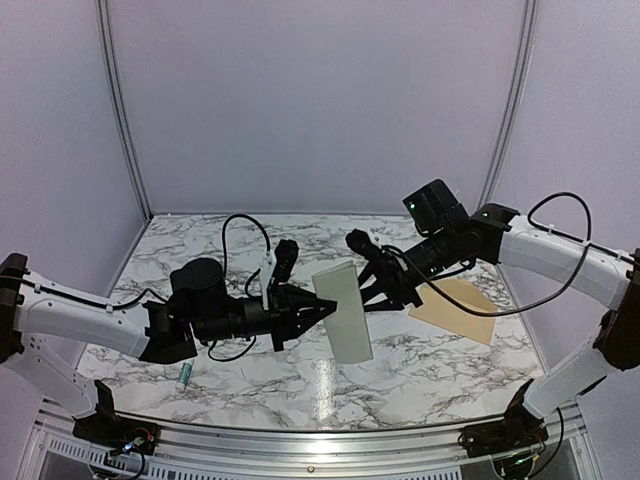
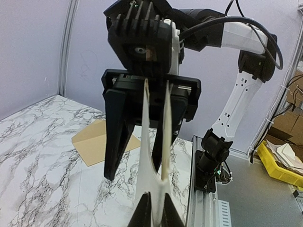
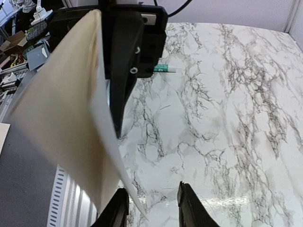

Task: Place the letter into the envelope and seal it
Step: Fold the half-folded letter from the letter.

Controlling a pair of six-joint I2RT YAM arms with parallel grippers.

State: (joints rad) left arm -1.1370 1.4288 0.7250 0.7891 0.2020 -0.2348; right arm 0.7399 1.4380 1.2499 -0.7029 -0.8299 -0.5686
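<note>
Your left hand (image 2: 154, 208) is clamped on the thin cream-white paper letter (image 1: 345, 315), above the marble counter (image 1: 440, 372). Your right hand (image 3: 152, 189) is apart around it. It looks light and floppy; pinch an edge.

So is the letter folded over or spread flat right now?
Folded: the left wrist view shows the letter as two layers side by side, meeting in the left gripper pinch, not in the envelope.

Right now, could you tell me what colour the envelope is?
The envelope is plain tan-brown; the top external view shows it best.
</note>
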